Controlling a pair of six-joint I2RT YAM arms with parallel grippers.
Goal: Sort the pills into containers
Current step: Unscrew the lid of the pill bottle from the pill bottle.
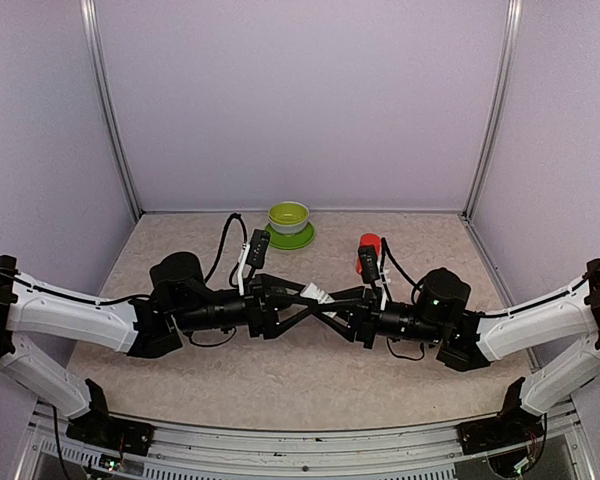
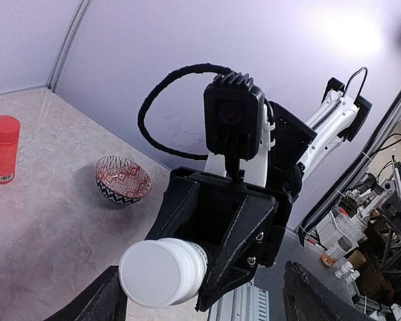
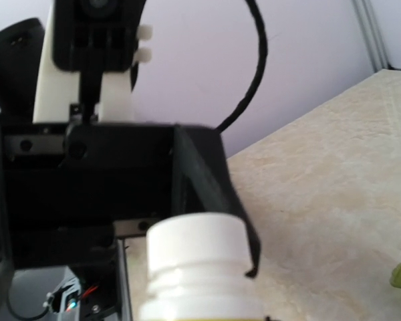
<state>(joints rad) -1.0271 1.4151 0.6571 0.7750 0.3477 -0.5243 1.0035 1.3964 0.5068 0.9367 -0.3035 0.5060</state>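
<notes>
A white bottle (image 1: 313, 293) with a white screw cap (image 2: 162, 273) hangs in mid-air over the middle of the table, where the two arms meet. My right gripper (image 1: 327, 302) is shut on the bottle's body, and the cap (image 3: 197, 257) points toward the left arm. My left gripper (image 2: 207, 301) stands open around the cap. One of its fingers (image 3: 217, 194) lies close beside the cap, and the other is well away from it. No pills show. The containers are in view.
A red bottle (image 1: 369, 250) stands upright behind the right wrist and shows again as the red bottle (image 2: 3, 148) in the left wrist view. A lime-green bowl (image 1: 288, 218) on a saucer sits at the back. A red-and-white patterned bowl (image 2: 122, 179) rests on the table.
</notes>
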